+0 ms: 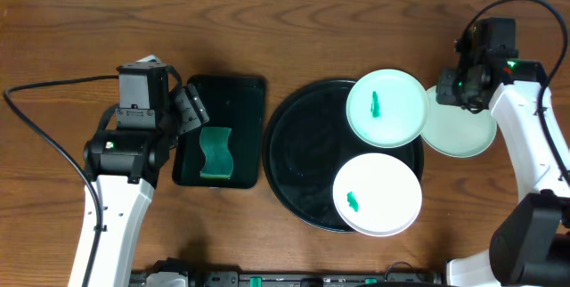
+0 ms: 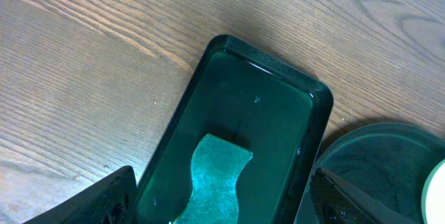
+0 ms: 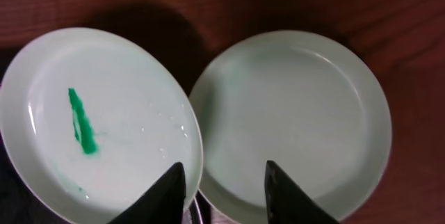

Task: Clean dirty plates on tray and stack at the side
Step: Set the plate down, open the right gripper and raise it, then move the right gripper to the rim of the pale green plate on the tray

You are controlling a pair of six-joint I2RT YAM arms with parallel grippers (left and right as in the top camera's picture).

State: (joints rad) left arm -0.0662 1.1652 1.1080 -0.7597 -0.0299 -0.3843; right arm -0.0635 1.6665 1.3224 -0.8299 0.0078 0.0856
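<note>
Overhead view is showing all three plates at once. A smeared mint plate (image 1: 386,107) is sitting over the upper right rim of the round black tray (image 1: 303,153). A smeared white plate (image 1: 377,194) is lying at the tray's lower right, overhanging the rim. A clean mint plate (image 1: 463,134) is resting off the tray on the wooden surface (image 1: 80,37).

Right wrist view is bringing the two mint plates close: their rims are running side by side and meeting low in the frame, though whether one is overlapping the other I cannot tell. Open wood is lying beyond the clean plate's far rim.

The right hand (image 3: 226,196) is standing moderately open, one fingertip over the smeared mint plate's edge and the other over the clean mint plate, holding nothing.

Left wrist view is showing the left hand (image 2: 222,206) spread wide above the dark green tray (image 2: 313,113), with the green sponge (image 2: 212,182) lying inside it, ungripped.
</note>
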